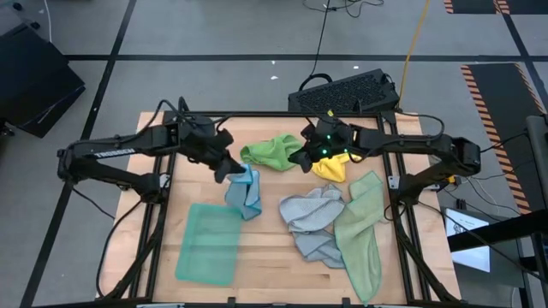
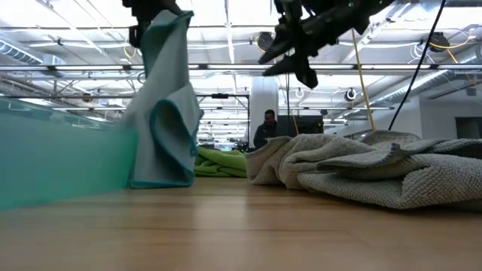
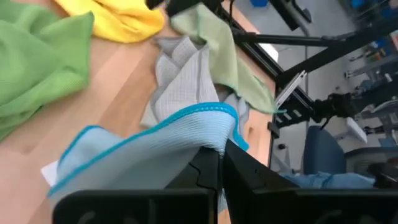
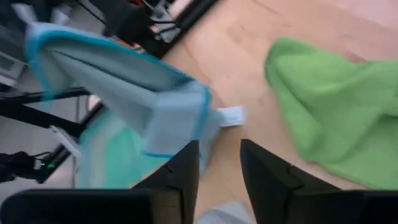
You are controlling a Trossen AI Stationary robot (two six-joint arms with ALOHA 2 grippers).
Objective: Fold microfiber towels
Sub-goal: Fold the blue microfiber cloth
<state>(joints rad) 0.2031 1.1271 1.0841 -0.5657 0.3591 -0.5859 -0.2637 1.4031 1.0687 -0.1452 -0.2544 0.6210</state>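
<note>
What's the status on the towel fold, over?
Left claw shut on light blue towel, lifted above table. Right claw open, empty, over bright green towel. Teal plastic bin beside it. Nothing blocking.

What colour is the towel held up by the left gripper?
Light blue towel with a brighter blue edge, clearest in the left wrist view.

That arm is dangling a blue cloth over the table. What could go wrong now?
The left gripper pinches only one edge of the thin light blue microfiber towel, so it might slip free. The towel's lower end drags on the wooden table and could bunch. The open right gripper hovers near the bright green towel and might snag it.
</note>
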